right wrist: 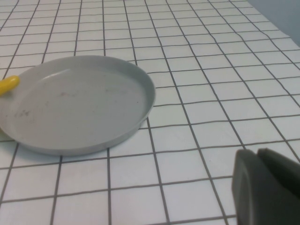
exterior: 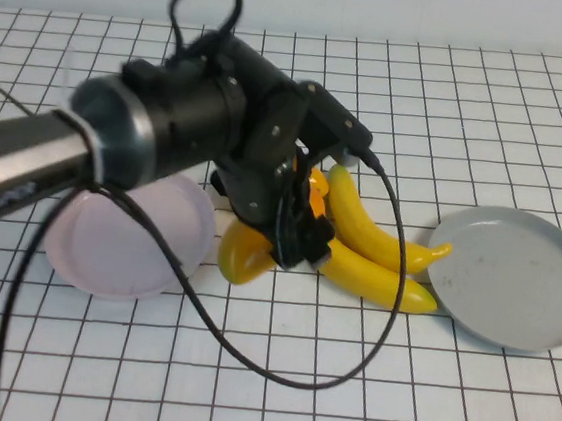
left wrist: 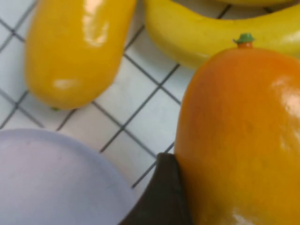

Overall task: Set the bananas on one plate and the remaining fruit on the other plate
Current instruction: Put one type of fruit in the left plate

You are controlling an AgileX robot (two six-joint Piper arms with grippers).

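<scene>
I see my left gripper (exterior: 297, 234) low at mid-bench, jaws spread around the orange mango (left wrist: 239, 136), one finger (left wrist: 161, 197) against it, between the pink plate (exterior: 127, 240) and bananas (exterior: 372, 255), while my right gripper (right wrist: 269, 187) sits closed near the grey plate (right wrist: 75, 103).

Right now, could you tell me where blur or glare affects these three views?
High view: the left arm looms soft and blurred, with the left gripper clearer over the fruit. Left wrist view: white glare streaks on both mangoes, very close and soft. Right wrist view: grey plate evenly lit; the shut right gripper blurred.
</scene>
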